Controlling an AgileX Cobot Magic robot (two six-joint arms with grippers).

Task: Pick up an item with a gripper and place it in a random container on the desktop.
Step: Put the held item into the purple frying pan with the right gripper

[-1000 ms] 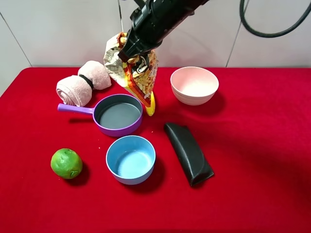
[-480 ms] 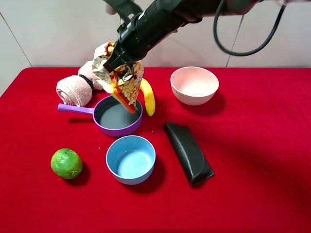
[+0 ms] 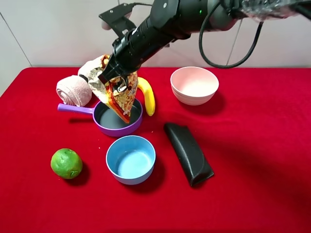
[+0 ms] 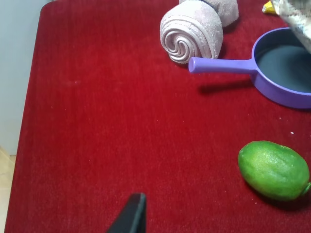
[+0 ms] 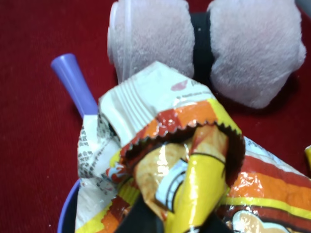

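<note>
My right gripper (image 3: 112,72) reaches across from the upper right and is shut on the top of the foil snack bag (image 3: 120,94), printed yellow, orange and red. The bag hangs tilted, and its lower tip is over the grey inside of the purple pan (image 3: 109,127) on the red cloth desktop (image 3: 252,145). In the right wrist view the crumpled bag (image 5: 194,145) fills the lower middle and right, with the pan's handle (image 5: 73,80) at its upper left. In the left wrist view only one dark fingertip (image 4: 131,216) of my left gripper shows, far from the pan (image 4: 277,90).
A rolled pink towel (image 3: 73,90) lies behind the pan handle. A banana (image 3: 147,96) lies right of the pan. A pink bowl (image 3: 194,85), blue bowl (image 3: 130,159), black pouch (image 3: 188,153) and lime (image 3: 66,163) stand around.
My right gripper has carried the snack bag left and down, from above the banana to over the purple pan. The banana now mostly shows.
</note>
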